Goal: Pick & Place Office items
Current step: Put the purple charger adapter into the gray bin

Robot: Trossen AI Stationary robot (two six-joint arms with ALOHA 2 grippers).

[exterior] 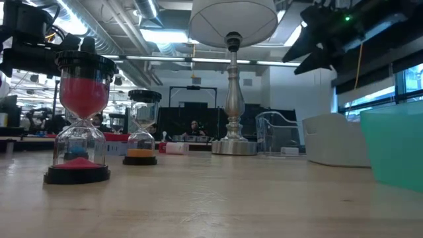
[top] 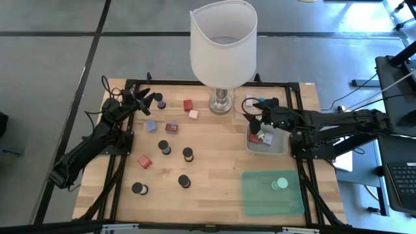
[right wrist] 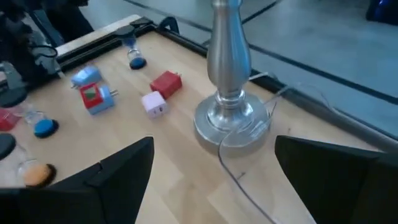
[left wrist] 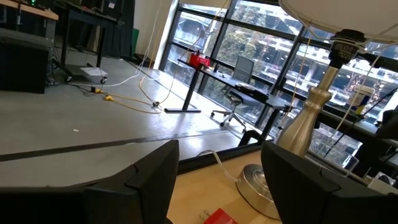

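Note:
Office items lie scattered on the wooden table: black-capped hourglasses (top: 165,147) (top: 188,154) (top: 184,181) standing upright, red blocks (top: 188,104) (top: 143,161), a pink-white block (top: 193,114) and a blue one (top: 151,126). A mint-green-topped item stands in the green bin (top: 260,201). Red and white pieces (top: 262,137) lie in the grey tray (top: 281,149). My right gripper (top: 250,122) (right wrist: 214,180) hangs open above the tray's far-left corner, empty. My left gripper (top: 148,97) (left wrist: 219,180) waits open at the far left, above the table.
A tall lamp with a white shade (top: 223,42) stands on its metal base (right wrist: 230,118) at the far centre, its cord trailing toward the tray. The red-sand hourglass (exterior: 82,119) and an orange one (exterior: 142,129) stand close in the low view. Black frame rails edge the table.

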